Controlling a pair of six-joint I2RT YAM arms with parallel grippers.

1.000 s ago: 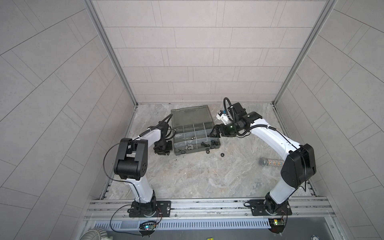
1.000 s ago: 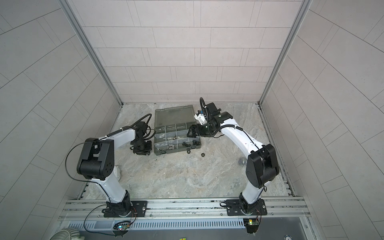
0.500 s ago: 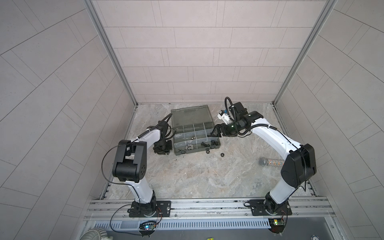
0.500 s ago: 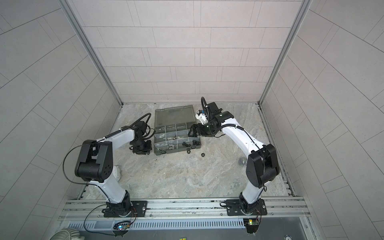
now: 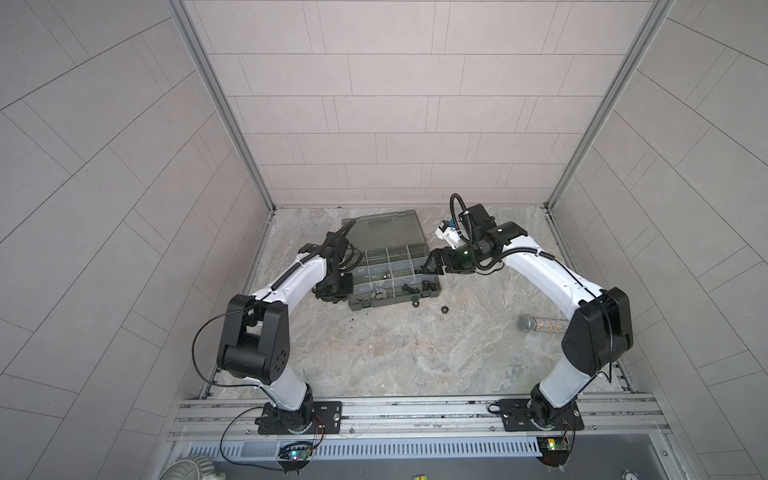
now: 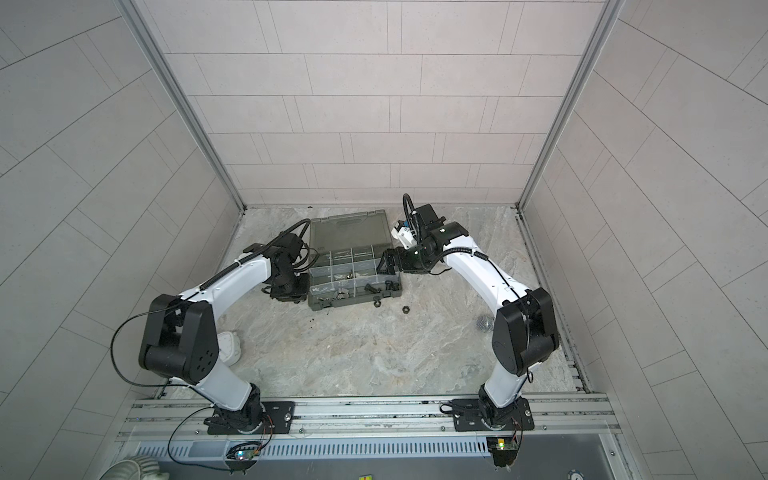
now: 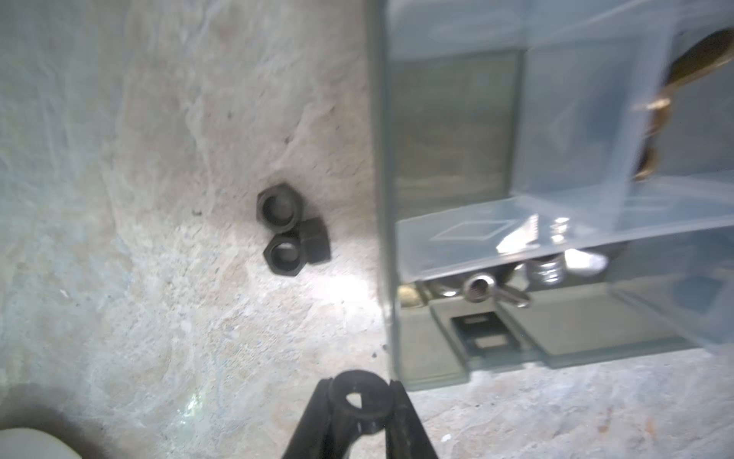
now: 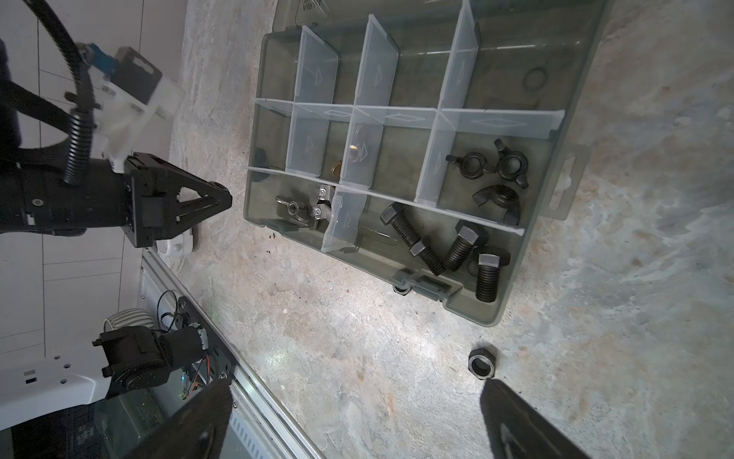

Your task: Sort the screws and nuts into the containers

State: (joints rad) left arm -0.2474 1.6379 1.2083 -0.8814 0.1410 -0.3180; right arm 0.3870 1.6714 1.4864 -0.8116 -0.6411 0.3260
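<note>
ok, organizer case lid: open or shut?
Open. In a top view the lid lies folded back flat behind the case, and the right wrist view looks straight into uncovered compartments holding bolts.

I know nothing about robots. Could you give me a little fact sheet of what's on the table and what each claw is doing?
left gripper: shut on a hex nut, beside the case
right gripper: open, holding nothing
case: lid open, pale dividers
bolts: four, together in one compartment
black wing nuts: three, in the adjoining compartment
silvery wing nuts: in a separate compartment
loose nuts: cluster near the left gripper; two separate nuts on the table
microphone: lying on the table, apart from the case
</note>
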